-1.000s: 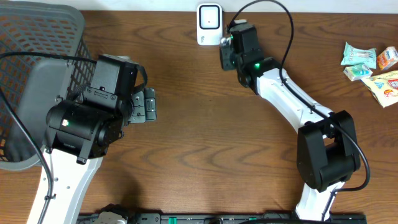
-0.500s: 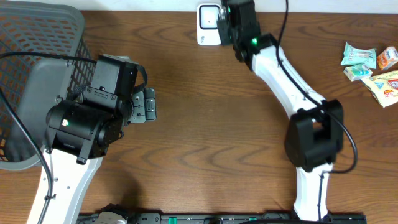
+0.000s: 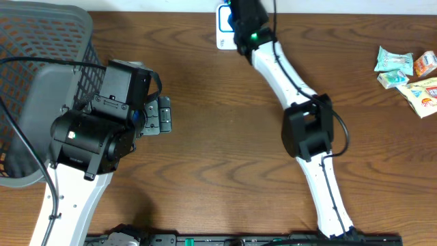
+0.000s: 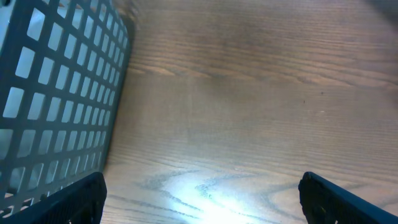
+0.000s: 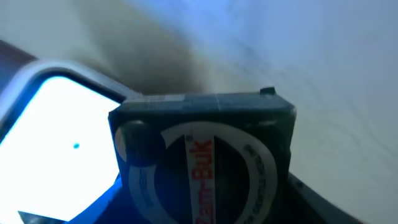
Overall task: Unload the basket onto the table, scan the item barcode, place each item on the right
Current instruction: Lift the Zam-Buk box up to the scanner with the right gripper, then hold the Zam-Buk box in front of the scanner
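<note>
Right gripper clamps dark box by scanner; seen w/ wrist cam only. Left gripper wide open.

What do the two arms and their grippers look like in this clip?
Both arms have white tubular links joined by bulky black joint housings. The left arm and right arm each carry a small green light and thin black cables looping alongside. The left gripper is black with blocky fingers; the right gripper is black too.

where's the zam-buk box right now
The Zam-Buk box is held in the right gripper, just in front of the white scanner, top centre in the overhead view.
</note>
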